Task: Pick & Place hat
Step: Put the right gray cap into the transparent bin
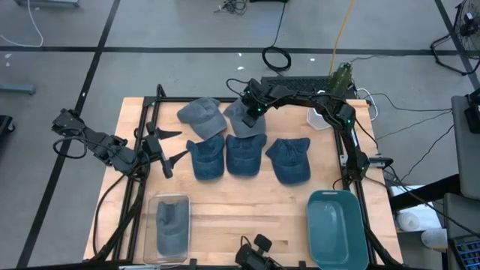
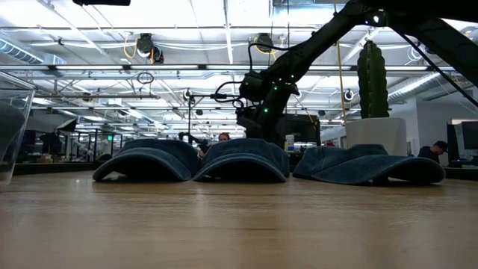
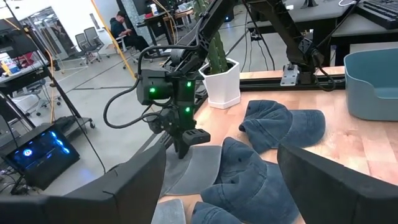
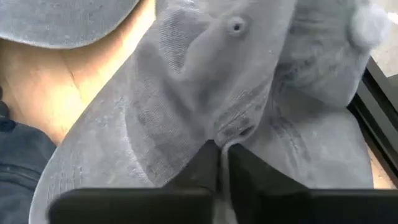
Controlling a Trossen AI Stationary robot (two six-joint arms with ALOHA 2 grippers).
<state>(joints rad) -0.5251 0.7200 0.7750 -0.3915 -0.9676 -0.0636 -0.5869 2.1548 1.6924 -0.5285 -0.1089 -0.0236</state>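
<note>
the right arm's fingers (image 4: pixel 219 163) press together on a fold of a grey hat (image 4: pixel 205 99), pinching a small ridge of its cloth just below the crown button (image 4: pixel 236 26). the pinch sits on the soft crown rather than the stiff brim, likely because the loose fabric bunches easily between narrow tips and gives a hold that can carry the hat upward. in the high view that same right gripper (image 1: pixel 250 109) is down at the far middle of the table (image 1: pixel 247 202), on the right-hand one of two grey hats; its neighbour, the other grey hat (image 1: pixel 201 114), lies just beside it.

nearer the camera, three blue denim hats (image 1: pixel 247 156) lie in a row, brims touching or nearly so, apparently laid out as stock waiting to be moved. a clear bin (image 1: pixel 171 227) at the near left already holds one grey hat, while a teal bin (image 1: pixel 336 227) at the near right looks empty; by colour, the pinched hat seems bound for the clear bin, though that is only a guess.

the left gripper (image 1: pixel 166 154) hangs at the table's left edge with its fingers (image 3: pixel 130 186) spread wide, holding nothing and well clear of the hats, evidently waiting out of the working arm's way. people sit at desks in the room beyond the table.
</note>
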